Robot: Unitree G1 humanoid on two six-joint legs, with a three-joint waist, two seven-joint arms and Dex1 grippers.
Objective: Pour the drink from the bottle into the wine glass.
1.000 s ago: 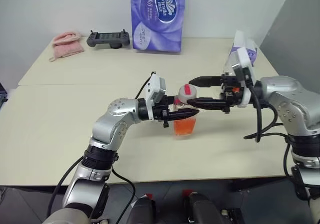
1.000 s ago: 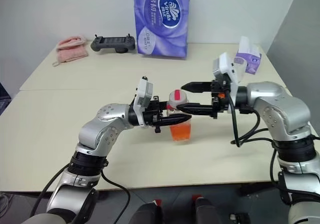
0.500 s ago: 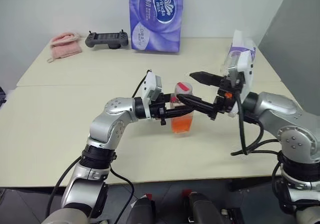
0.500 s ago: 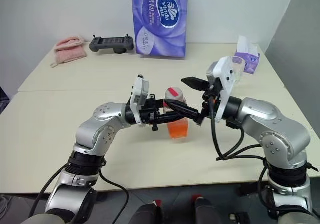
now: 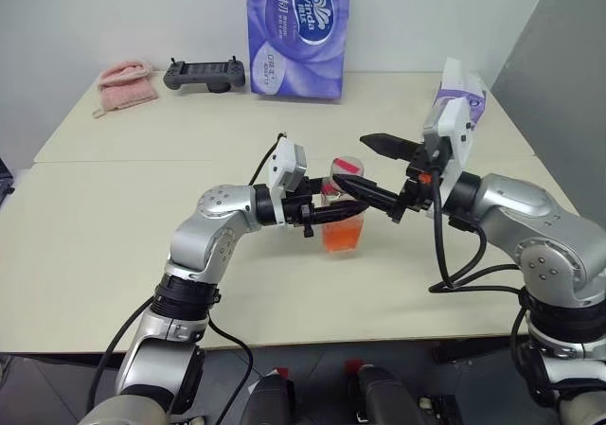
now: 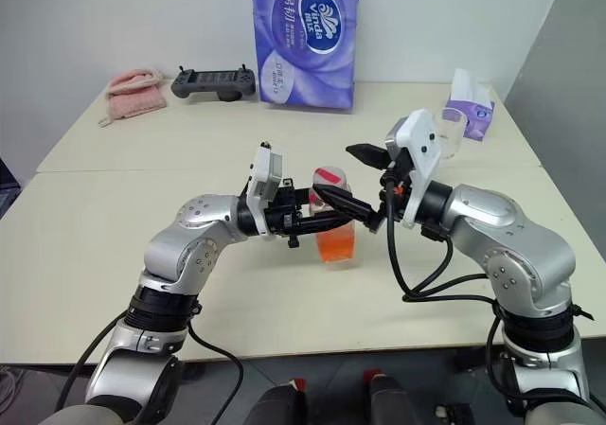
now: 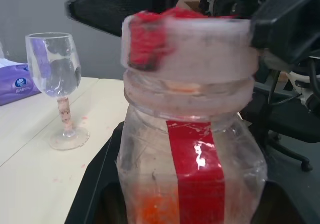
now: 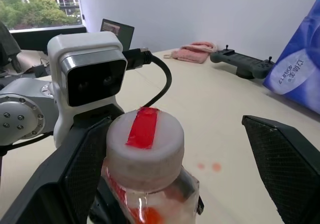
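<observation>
The table (image 5: 114, 255) is noted first, with the purple tissue pack (image 5: 298, 32) at twelve o'clock along its far edge. The bottle (image 5: 345, 219) stands upright at table centre, clamped by the closed left gripper (image 5: 339, 213) around its body. The right gripper (image 5: 371, 168) is spread wide, one finger on either side of the white cap (image 8: 145, 143), not closed on it. The wine glass (image 7: 56, 87) stands empty toward two o'clock, well apart. The orange-red drink (image 5: 343, 237) is in the bottle. By judgement, uncapping and pouring are outstanding.
</observation>
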